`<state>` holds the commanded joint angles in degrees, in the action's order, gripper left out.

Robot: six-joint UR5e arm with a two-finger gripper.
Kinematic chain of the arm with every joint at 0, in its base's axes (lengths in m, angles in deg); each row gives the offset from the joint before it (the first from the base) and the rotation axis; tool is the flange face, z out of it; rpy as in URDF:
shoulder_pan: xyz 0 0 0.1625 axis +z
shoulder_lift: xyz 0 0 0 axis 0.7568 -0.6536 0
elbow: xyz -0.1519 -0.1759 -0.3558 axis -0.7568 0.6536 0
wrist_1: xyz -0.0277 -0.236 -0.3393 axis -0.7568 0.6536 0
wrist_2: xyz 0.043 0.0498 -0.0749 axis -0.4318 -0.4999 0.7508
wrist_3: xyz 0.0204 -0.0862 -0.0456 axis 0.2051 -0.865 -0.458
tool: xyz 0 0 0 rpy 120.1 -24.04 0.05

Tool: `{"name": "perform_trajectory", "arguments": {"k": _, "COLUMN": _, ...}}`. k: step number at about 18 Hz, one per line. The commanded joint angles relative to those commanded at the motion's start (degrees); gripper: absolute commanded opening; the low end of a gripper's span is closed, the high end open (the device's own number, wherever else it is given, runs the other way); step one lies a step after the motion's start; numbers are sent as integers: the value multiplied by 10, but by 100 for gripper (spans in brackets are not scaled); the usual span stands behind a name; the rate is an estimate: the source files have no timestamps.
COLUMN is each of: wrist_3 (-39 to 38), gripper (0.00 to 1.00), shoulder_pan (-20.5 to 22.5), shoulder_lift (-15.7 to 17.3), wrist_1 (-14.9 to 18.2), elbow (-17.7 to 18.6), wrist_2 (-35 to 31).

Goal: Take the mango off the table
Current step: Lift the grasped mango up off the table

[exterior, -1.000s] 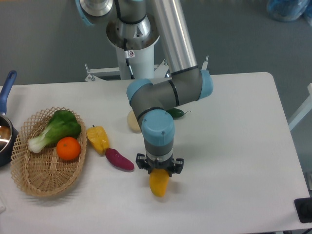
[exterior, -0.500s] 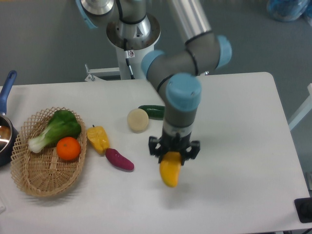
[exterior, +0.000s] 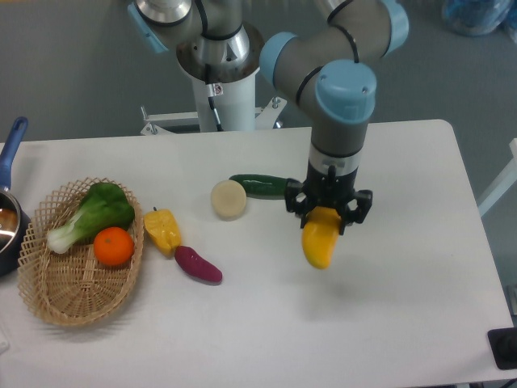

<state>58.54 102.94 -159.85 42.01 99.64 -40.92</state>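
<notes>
The mango is a smooth yellow-orange oval hanging in the air above the white table, near the middle right. My gripper points straight down and is shut on the mango's upper end, so only the lower part of the fruit shows below the black fingers. A faint shadow of the fruit lies on the tabletop just below and to the right of it.
A wicker basket at the left holds a bok choy and an orange. A yellow bell pepper, purple sweet potato, pale round item and green cucumber lie mid-table. A blue-handled pot sits at the left edge.
The arm has carried the mango up and to the right, from low near the front of the table to well above it. The cucumber and pale round item are now uncovered.
</notes>
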Motion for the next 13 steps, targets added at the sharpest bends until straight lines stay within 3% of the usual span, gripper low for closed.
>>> {"name": "perform_trajectory", "arguments": {"k": 5, "wrist_3": 62, "gripper": 24, "shoulder_pan": 14, "shoulder_lift": 10, "wrist_1": 25, "elbow": -1, "wrist_2": 0}}
{"name": "perform_trajectory", "arguments": {"k": 9, "wrist_3": 155, "gripper": 24, "shoulder_pan": 49, "shoulder_lift": 33, "wrist_1": 59, "elbow": 22, "wrist_2": -24}}
{"name": "perform_trajectory", "arguments": {"k": 13, "wrist_3": 224, "gripper": 24, "shoulder_pan": 68, "shoulder_lift": 43, "wrist_1": 56, "elbow": 51, "wrist_2": -62}}
